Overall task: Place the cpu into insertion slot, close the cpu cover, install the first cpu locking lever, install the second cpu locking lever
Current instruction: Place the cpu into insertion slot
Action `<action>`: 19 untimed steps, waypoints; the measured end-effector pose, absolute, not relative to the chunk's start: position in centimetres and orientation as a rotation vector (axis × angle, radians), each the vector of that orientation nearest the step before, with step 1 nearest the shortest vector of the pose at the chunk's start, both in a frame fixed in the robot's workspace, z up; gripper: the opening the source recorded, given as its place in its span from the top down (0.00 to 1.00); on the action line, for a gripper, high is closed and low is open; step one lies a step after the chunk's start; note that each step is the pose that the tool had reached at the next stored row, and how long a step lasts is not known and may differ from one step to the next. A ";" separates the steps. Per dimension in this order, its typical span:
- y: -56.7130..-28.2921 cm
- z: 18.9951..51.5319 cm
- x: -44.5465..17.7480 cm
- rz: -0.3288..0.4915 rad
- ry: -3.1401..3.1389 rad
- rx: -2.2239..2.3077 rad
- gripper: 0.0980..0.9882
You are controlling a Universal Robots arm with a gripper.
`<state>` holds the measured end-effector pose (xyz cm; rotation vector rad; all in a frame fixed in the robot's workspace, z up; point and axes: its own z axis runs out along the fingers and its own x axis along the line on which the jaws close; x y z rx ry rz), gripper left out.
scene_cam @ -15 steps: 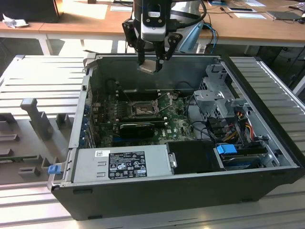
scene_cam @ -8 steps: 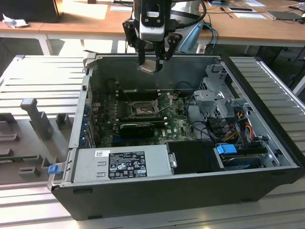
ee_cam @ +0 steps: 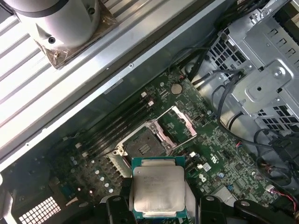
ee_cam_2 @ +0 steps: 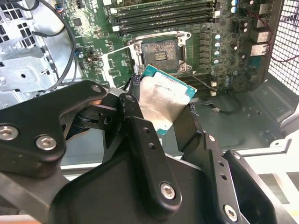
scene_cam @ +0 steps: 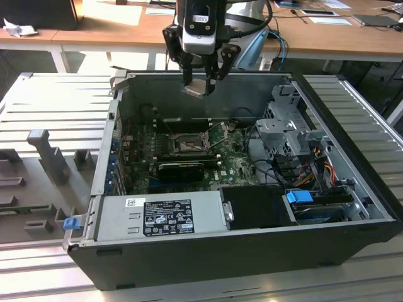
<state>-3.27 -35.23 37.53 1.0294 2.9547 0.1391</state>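
Note:
My gripper hangs above the open computer case, shut on the cpu, a small silvery-grey square chip with a green rim. In both wrist views the cpu sits clamped by its edges between the black fingers, well above the green motherboard. The insertion slot lies bare below, its brownish pin field showing. The cpu cover is swung open beside the slot. A thin wire lever stands free next to the socket.
The case walls ring the board. A grey power supply fills the near side; a metal drive cage with cables stands at the exterior view's right. A long black card and memory slots flank the socket.

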 end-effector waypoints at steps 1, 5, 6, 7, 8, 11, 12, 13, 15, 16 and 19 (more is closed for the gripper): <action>-35.2 37.5 -3.3 0.139 2.951 1.040 0.52; -35.2 37.5 -3.3 0.139 2.941 1.066 0.52; -35.2 37.5 -3.3 0.139 2.939 1.069 0.52; -35.2 37.5 -3.3 0.139 2.938 1.073 0.52; -35.2 37.5 -3.3 0.139 2.933 1.085 0.52; -35.2 37.5 -3.3 0.139 2.924 1.108 0.52; -35.2 37.5 -3.3 0.139 2.922 1.112 0.52; -35.2 37.5 -3.3 0.138 2.920 1.116 0.52; -35.2 37.5 -3.3 0.138 2.915 1.128 0.52; -35.2 37.5 -3.3 0.138 2.911 1.138 0.52; -35.2 37.5 -3.3 0.138 2.906 1.151 0.52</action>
